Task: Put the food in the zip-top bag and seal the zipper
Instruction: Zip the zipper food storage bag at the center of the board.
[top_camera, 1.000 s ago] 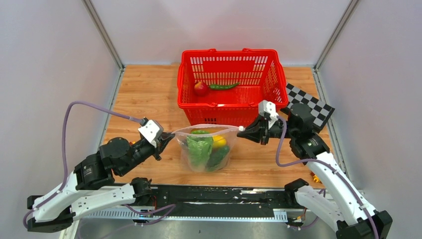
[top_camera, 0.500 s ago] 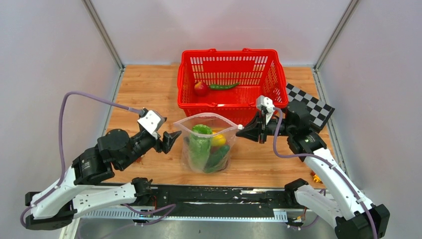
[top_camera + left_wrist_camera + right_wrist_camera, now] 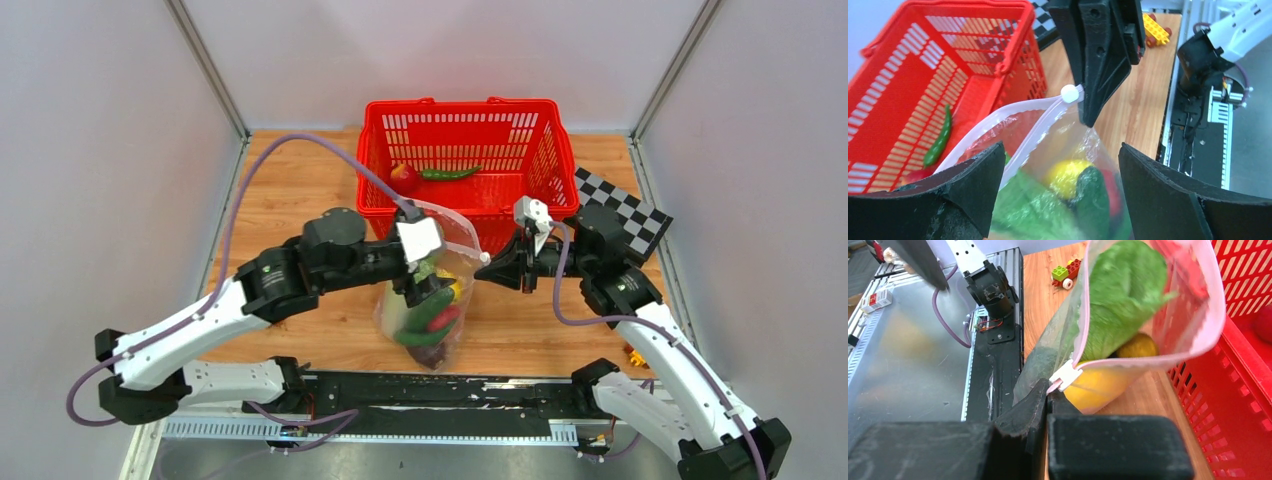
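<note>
Hovering over the zip-top bag (image 3: 441,338), left fingers (image 3: 948,200) stand apart; right fingers (image 3: 1023,415) clamp its zipper (image 3: 1038,131) end.

The left arm reaches across to the middle, left gripper (image 3: 425,278) nearly level, jaws spread wide. The right gripper (image 3: 488,272) lies level, jaws pinched on the zip-top bag (image 3: 441,338) at its corner.

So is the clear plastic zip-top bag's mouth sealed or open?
Open. The pale zipper strip loops wide apart around the green toy lettuce; the right gripper pinches its end by the white slider.
</note>
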Robot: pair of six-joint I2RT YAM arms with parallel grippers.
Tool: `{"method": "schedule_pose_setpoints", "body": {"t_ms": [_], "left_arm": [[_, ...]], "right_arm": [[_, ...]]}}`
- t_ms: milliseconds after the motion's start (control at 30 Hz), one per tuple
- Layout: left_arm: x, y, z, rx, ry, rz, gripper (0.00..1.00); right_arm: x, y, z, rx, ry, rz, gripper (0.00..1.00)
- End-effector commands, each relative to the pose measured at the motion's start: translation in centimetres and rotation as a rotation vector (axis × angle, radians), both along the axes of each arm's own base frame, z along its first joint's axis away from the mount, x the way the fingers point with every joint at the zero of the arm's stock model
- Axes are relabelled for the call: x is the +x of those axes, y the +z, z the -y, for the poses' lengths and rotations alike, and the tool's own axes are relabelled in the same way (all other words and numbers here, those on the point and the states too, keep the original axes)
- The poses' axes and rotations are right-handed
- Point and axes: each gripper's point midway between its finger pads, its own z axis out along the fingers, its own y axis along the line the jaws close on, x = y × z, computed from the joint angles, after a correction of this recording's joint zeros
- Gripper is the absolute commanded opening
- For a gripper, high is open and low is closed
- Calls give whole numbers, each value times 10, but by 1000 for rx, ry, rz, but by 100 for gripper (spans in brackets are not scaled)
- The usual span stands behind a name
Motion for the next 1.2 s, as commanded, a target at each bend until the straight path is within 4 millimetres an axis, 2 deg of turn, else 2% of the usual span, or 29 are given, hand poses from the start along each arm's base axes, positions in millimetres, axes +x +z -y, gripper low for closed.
{"method": "schedule_pose_setpoints", "body": {"t_ms": [0,233,300,500,633,833,900,1167], "left_arm": [[-10,27,28,-70,-153,96,91],[-3,36,43,-78,-163,130,94],[-5,40,42,-93,-169,139,96],[-20,51,45,-88,-271,159,95],[-30,38,50,-24,-356,138,87],[-42,22,50,20,-450,103,76],[-45,17,49,42,-473,94,76],[-44,17,62,16,-528,112,78]], "right_arm": [[-7,27,1,14,7,100,0],[-15,43,0,18,36,127,0],[-25,51,-1,28,83,144,0],[-51,58,-9,-23,195,173,0],[-60,59,-11,-47,238,201,0],[-63,62,-9,-54,251,220,0],[-66,65,-8,-54,261,227,0],[-74,72,-5,-50,290,238,0]]}}
